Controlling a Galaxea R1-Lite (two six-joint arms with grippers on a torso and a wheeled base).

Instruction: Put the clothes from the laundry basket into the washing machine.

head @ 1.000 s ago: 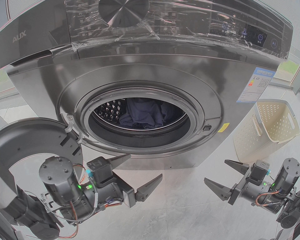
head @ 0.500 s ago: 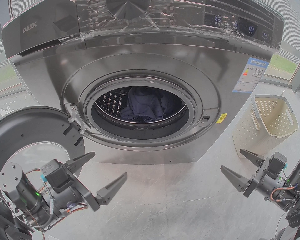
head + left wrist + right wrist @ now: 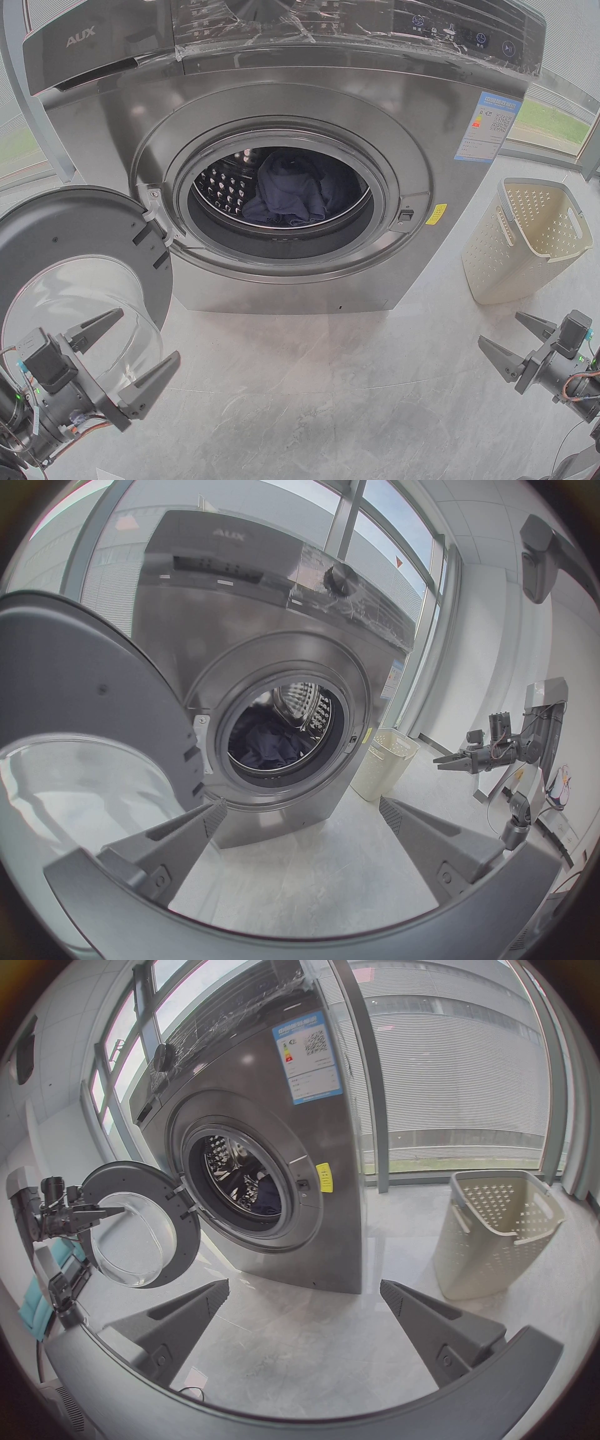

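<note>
Clothes (image 3: 287, 187) inside washing machine (image 3: 112, 137) at centre, basket (image 3: 500, 262) at right seemingly empty, so left pincer (image 3: 149, 334), right pincer (image 3: 499, 327) spread wide, holding nothing.

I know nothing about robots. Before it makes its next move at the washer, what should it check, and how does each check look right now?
1. Door swung open, clear of the opening: ok.
2. Clothes lie wholly inside the drum, none over the rim: ok.
3. Basket emptied: no clothes seen in it, but its bottom is hidden: cannot tell.
4. Left hand open and empty: ok.
5. Right hand open and empty: ok.
6. Floor free of dropped clothes: ok.
</note>
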